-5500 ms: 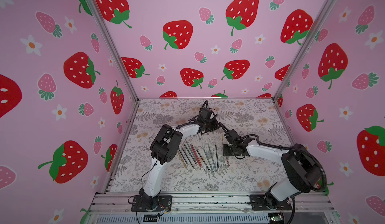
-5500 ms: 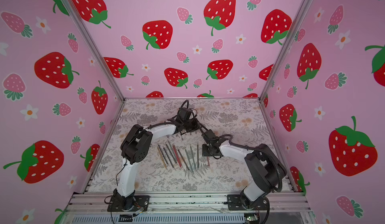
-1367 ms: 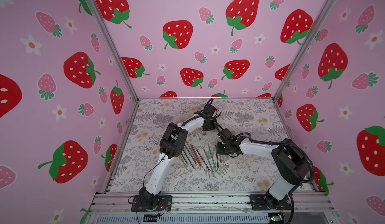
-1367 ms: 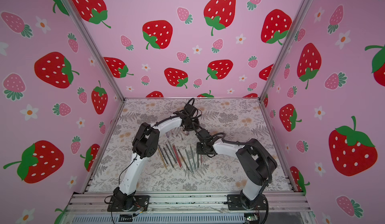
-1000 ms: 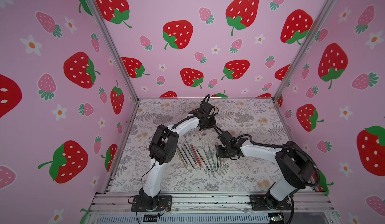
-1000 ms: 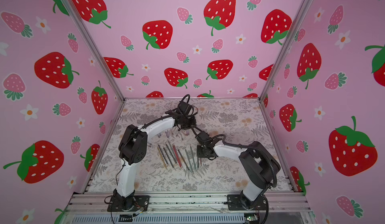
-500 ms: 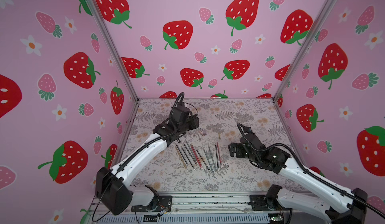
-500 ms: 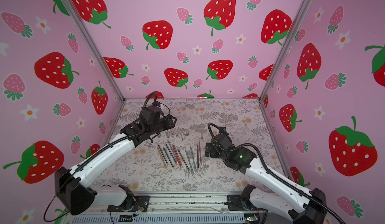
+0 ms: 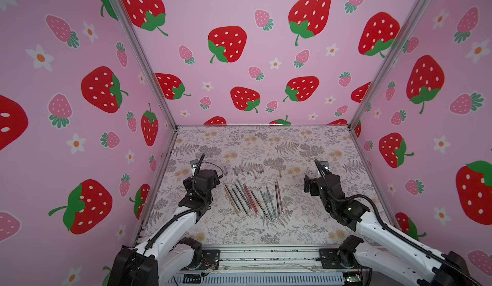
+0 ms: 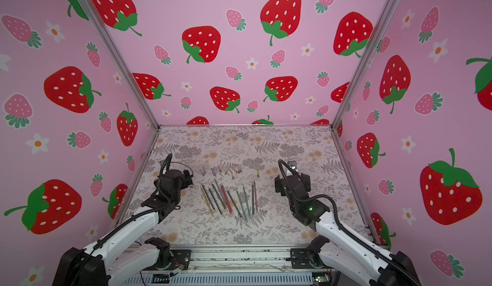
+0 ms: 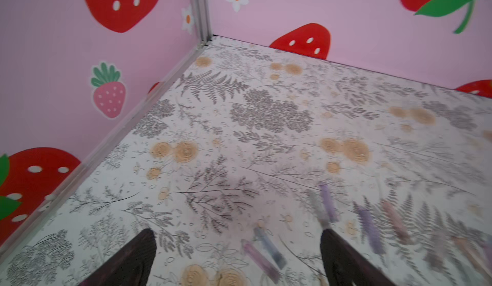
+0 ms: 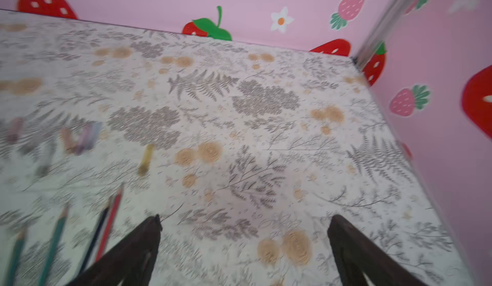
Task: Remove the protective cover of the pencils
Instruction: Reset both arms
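The pencils (image 9: 253, 199) (image 10: 230, 199) lie fanned side by side on the worktop (image 9: 306, 143), midway between its left and right edges and nearer the front edge. Their sharpened tips (image 12: 121, 187) are bare. Small translucent caps (image 9: 247, 169) (image 10: 226, 170) (image 11: 266, 255) lie in a loose row just beyond them, towards the far edge. The left gripper (image 11: 238, 240) hangs by the left edge and the right gripper (image 12: 245, 218) towards the right edge. On each, the 2 fingers are spread wide and hold nothing.

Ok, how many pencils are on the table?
About 12 pencils, in one central fanned row: tan and black nearest the left gripper, reds and greys toward the right gripper. Crowded, so some may be hidden.
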Robot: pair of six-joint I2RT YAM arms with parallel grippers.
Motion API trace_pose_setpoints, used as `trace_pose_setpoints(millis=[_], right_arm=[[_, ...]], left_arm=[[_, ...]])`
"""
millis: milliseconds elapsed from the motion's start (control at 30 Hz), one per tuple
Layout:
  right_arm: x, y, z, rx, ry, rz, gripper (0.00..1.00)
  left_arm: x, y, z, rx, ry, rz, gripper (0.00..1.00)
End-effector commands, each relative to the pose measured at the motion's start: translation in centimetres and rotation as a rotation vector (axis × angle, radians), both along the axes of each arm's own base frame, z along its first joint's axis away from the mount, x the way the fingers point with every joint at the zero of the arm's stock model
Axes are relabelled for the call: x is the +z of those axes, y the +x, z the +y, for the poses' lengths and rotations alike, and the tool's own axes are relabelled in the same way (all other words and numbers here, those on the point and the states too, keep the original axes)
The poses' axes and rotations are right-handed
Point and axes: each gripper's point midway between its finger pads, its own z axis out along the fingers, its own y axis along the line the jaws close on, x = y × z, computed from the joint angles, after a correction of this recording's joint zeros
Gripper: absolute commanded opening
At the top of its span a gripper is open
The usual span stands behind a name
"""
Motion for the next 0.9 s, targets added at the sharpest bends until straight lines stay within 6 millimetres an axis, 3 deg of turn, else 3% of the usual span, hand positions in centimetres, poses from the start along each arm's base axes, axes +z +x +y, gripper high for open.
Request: trace_pose_setpoints(millis=[0,67,133,267,400,500,600,700,767,867], right_arm=[[0.7,4.1,-3.3,-0.144,-0.238,-0.061,0.99],[-2.1,5.3,-3.1,-0.097,-0.245,-0.010,0.99],[-2.6,6.1,-3.7,-0.127,-0.289,0.040,1.00],[-3.0,6.9,-5.5,-0.157,-0.336,-0.057,0.99],[-6.2,8.1,-9.1,-0.211,-0.168,-0.040,1.00],[-6.2,8.8,-11.0,-0.249,-0.173,-0.038,1.00],[-6.4,9.2,-12.3,-0.248,-0.127,-0.039,0.99],[-9.0,9.9,-13.5,-0.206,0.003,-0.056,1.00],[-9.4,9.7,-13.8,-0.200,0.022,-0.026,1.00],[-9.3,10.0,-13.7,-0.194,0.019,-0.042,0.99]], left_arm=[[2.9,1.1,3.2,0.099,0.060,-0.142,0.99],[1.2,1.4,3.8,0.101,0.086,-0.100,0.99],[-1.0,1.9,4.4,0.108,0.090,-0.071,1.00],[-2.1,4.1,4.1,0.056,0.093,0.013,0.96],[-1.4,5.1,4.7,0.066,0.096,-0.074,0.97],[-2.6,6.3,5.0,0.005,-0.004,-0.159,0.97],[-3.2,6.7,3.8,-0.069,-0.013,-0.121,1.00],[-4.3,7.2,2.4,-0.158,-0.021,-0.116,0.99],[-4.6,8.7,0.6,-0.276,-0.028,-0.069,0.99],[-4.9,8.8,0.2,-0.301,-0.025,-0.045,0.99]])
